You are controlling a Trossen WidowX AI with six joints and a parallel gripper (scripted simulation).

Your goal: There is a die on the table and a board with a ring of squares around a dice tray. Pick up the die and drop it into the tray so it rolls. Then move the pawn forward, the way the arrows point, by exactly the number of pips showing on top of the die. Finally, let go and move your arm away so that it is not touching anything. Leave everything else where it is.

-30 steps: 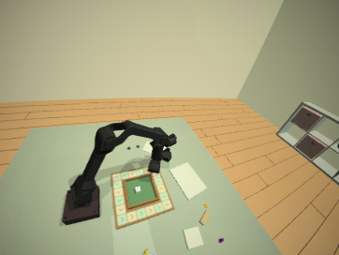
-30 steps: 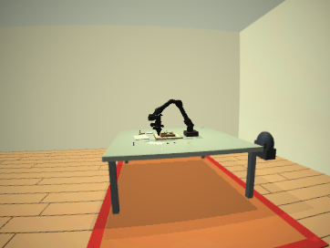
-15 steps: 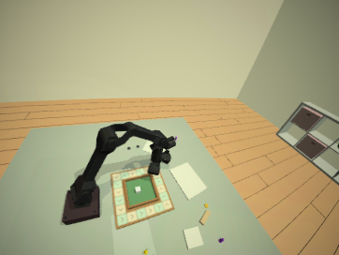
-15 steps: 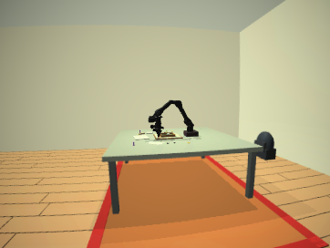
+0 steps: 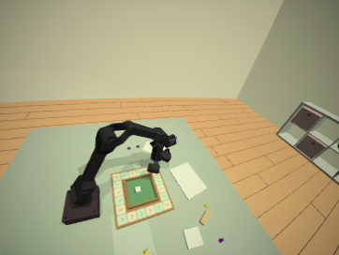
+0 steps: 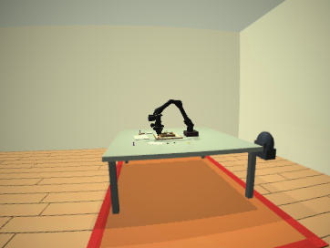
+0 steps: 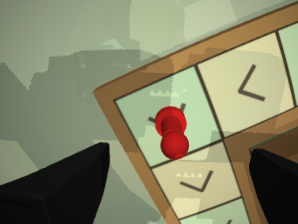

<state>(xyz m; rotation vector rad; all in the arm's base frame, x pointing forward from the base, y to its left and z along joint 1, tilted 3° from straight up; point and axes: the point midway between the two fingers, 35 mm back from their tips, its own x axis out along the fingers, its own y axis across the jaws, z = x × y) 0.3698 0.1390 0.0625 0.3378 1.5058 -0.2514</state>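
The board [image 5: 123, 219] [image 7: 145, 67] lies on the table with the green dice tray [image 5: 147, 196] in its middle. The white die [image 5: 138, 189] rests inside the tray; its top pips are too small to read. The red pawn [image 7: 172, 127] stands on the green corner square in the wrist view, partly over that square's arrow. My gripper [image 5: 154, 171] [image 6: 159, 134] [image 7: 181, 156] is open above the board's far corner. Its fingers are to either side of the pawn in the wrist view, with visible gaps, and hold nothing. The pawn is hidden by the gripper in the top view.
A large white sheet [image 5: 188, 180] lies beside the board, and a smaller one [image 5: 193, 237] nearer the front. A tan block [image 5: 205, 217], a yellow piece [image 5: 206, 205], a purple piece [image 5: 221, 240] and another yellow piece [image 5: 145, 251] lie around. Two dark pieces are behind the board.
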